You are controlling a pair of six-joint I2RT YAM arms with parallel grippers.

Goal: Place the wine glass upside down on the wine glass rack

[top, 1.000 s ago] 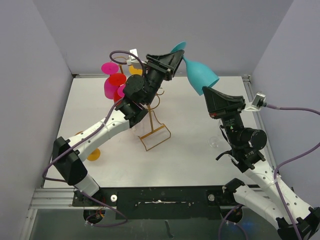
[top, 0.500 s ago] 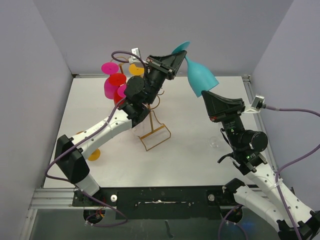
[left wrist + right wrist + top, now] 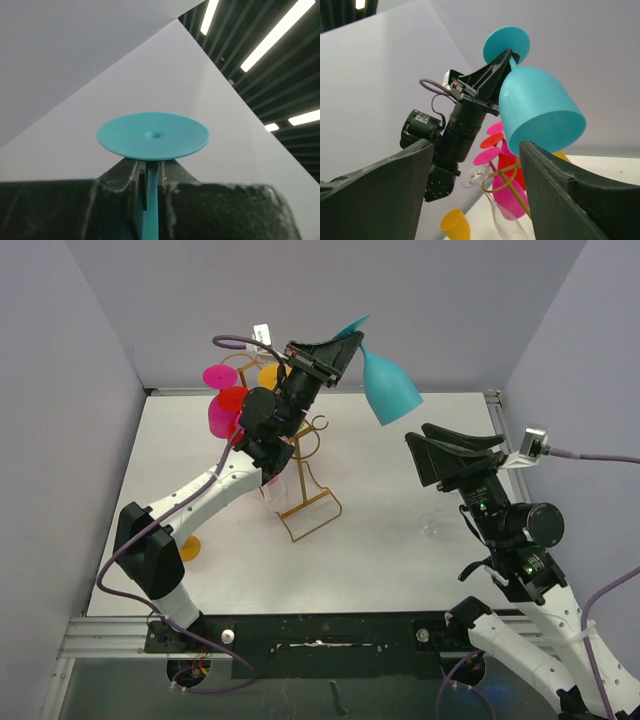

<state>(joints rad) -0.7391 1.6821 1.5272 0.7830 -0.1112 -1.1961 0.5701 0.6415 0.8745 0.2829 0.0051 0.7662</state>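
The left claw (image 3: 345, 345) pinches the teal wine glass (image 3: 388, 390) by its stem, bowl down, up right of the gold wine glass rack (image 3: 303, 480) — its wrist view shows only foot and stem. The right claw (image 3: 422, 443) gapes wide, empty, below the bowl.

**Three Cameras, One Shared Sight**

The top camera looks steeply down from above the near edge and takes in the whole worktop (image 3: 380, 540). The left wrist camera stares upward, tight against the left pincer (image 3: 150, 176). The right wrist camera peers up toward the far left. All three catch the wine glass (image 3: 388, 390).
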